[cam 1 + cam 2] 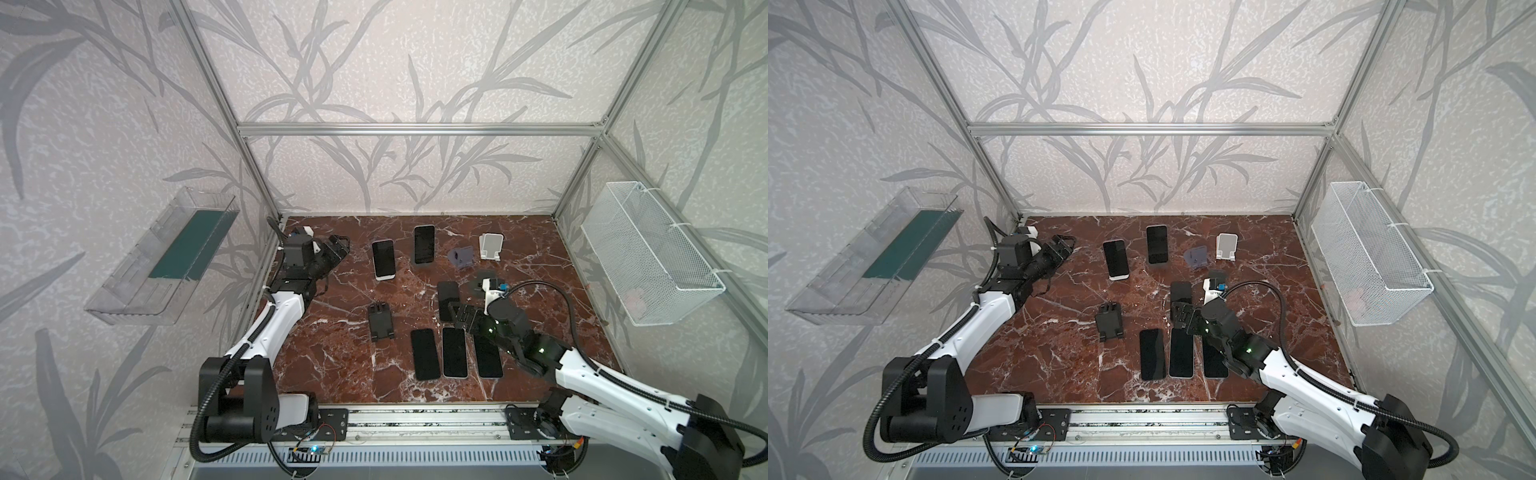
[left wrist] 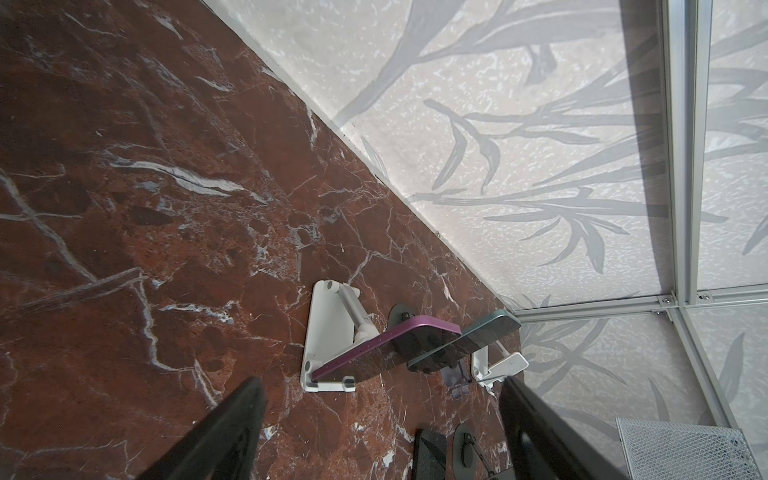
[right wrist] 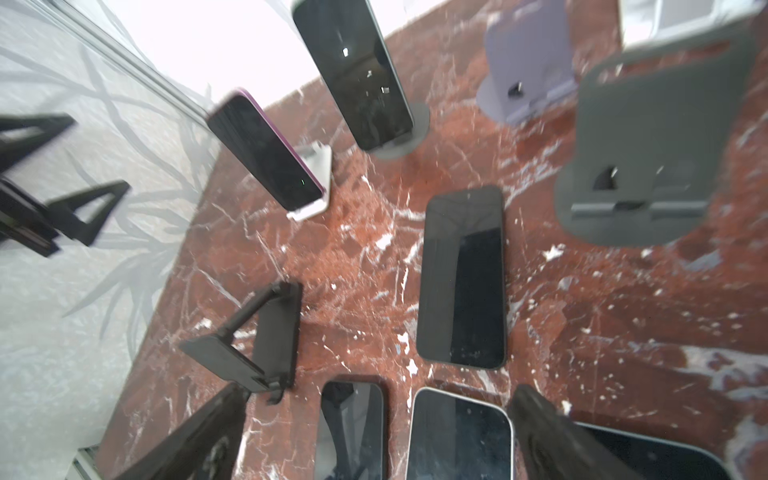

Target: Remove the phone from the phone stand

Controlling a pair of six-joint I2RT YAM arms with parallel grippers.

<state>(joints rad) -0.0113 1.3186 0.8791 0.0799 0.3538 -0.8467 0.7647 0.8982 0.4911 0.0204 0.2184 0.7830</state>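
Note:
Two phones lean on stands at the back of the table. A purple-edged phone (image 1: 382,258) (image 2: 386,349) (image 3: 266,153) rests on a white phone stand (image 2: 324,332). To its right, a dark phone (image 1: 424,244) (image 3: 353,75) rests on a grey round-based stand (image 3: 405,137). My left gripper (image 1: 341,248) (image 2: 382,432) hovers open and empty left of the purple phone. My right gripper (image 1: 457,316) (image 3: 374,436) is open and empty, low over the table's middle. A flat black phone (image 1: 448,297) (image 3: 461,278) lies just beyond it.
Three phones (image 1: 454,352) lie flat in a row at the front. Empty stands in both top views: a black folding one (image 1: 380,322), a lavender one (image 1: 462,257), a white one (image 1: 491,246) and a dark grey one (image 3: 640,158). A wire basket (image 1: 648,253) hangs on the right wall, a clear bin (image 1: 166,257) on the left.

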